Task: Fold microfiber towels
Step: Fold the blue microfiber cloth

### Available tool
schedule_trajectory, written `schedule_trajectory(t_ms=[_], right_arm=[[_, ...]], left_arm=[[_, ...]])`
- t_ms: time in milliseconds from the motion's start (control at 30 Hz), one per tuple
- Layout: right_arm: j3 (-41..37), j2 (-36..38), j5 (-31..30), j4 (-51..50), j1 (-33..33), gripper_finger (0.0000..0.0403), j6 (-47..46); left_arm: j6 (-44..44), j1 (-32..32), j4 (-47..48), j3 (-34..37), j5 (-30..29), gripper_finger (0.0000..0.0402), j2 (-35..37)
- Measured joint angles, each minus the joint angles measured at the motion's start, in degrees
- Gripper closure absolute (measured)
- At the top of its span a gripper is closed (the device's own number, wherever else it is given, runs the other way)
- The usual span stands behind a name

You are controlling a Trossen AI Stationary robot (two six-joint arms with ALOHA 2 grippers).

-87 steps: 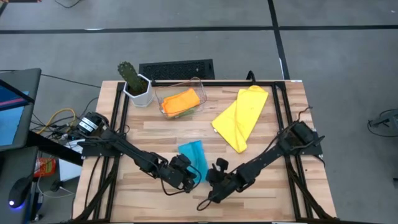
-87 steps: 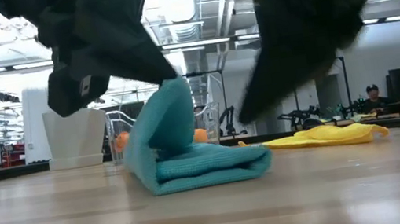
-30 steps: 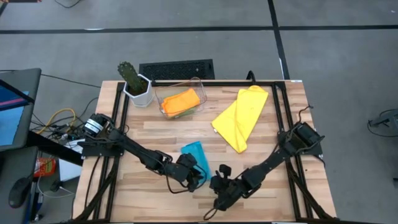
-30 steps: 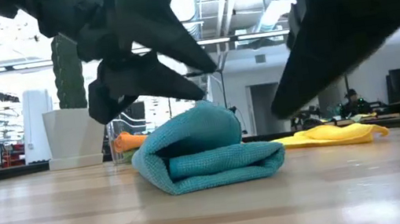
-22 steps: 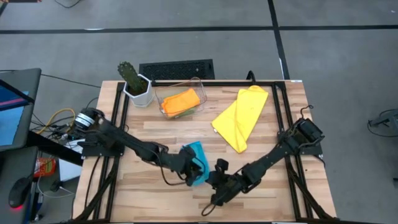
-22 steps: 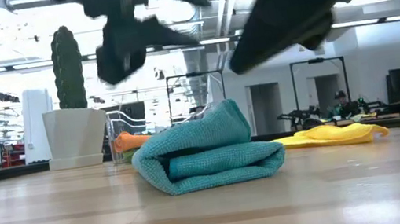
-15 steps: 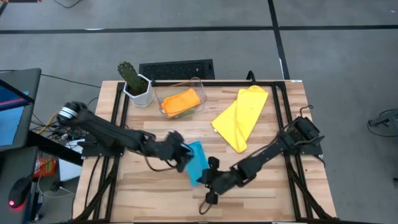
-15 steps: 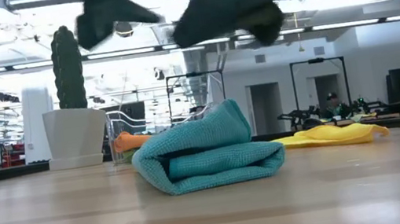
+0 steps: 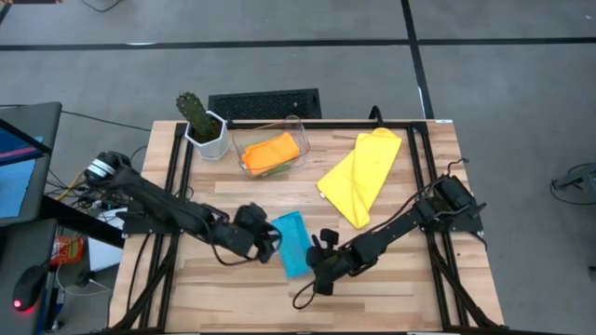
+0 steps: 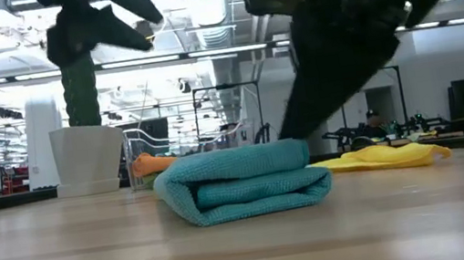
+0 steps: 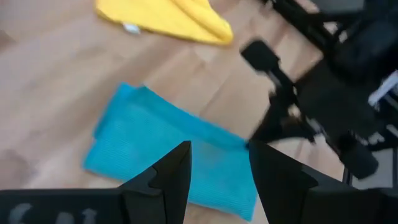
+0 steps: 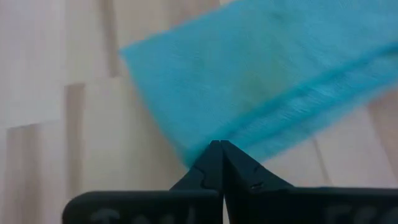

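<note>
Near the front of the wooden surface (image 9: 391, 186), the folded light blue towel (image 9: 292, 243) lies flat, long axis front-to-back, between the released left end effector (image 9: 267, 243) and the clenched right end effector (image 9: 317, 253). Farther back lies the yellow towel (image 9: 360, 174).

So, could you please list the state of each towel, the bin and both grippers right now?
Light blue towel: folded, lying flat on the table, between the two grippers.
Yellow towel: loosely spread, not yet neatly folded.
Orange towel: folded, inside the clear bin.
Left gripper: open, empty, beside the light blue towel.
Right gripper: shut, empty, at the light blue towel's edge.
</note>
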State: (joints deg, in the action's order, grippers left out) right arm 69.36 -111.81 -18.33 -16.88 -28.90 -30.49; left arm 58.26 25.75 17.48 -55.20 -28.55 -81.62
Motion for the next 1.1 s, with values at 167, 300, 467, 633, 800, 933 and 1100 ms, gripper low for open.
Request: schedule_trajectory(t_ms=[167, 300, 467, 633, 800, 933, 1100], right_arm=[[-0.1, 0.0, -3.1, -5.3, 0.4, 0.0387, -2.9], [-0.1, 0.9, -4.9, -5.0, 0.1, 0.0385, -2.9], [0.1, 3.3, -7.7, 8.1, -2.9, 0.0384, 0.8], [-0.1, -1.1, -5.8, 12.0, -3.2, 0.0388, -0.1], [-0.1, -5.2, -5.7, 7.3, -3.1, 0.0385, -7.2], [-0.1, -6.4, -6.0, 6.8, -3.1, 0.0388, -10.1], [-0.2, -6.5, -6.0, 7.0, -3.1, 0.0383, -11.0]], left_arm=[[-1.1, 0.5, -7.3, 0.0, 4.5, 0.0248, -8.8], [-0.9, 0.5, -10.5, 0.0, 7.4, 0.0248, -13.8], [-1.9, 0.5, -11.7, 0.0, 7.2, 0.0254, -15.0], [-5.2, -0.7, -11.8, 0.0, 6.9, 0.0272, -15.0], [-6.8, -1.7, -11.9, 0.0, 7.3, 0.0289, -15.0], [-8.6, -1.7, -12.4, -0.1, 8.2, 0.0300, -15.4], [-10.3, -1.7, -16.1, -0.2, 8.6, 0.0310, -18.2]])
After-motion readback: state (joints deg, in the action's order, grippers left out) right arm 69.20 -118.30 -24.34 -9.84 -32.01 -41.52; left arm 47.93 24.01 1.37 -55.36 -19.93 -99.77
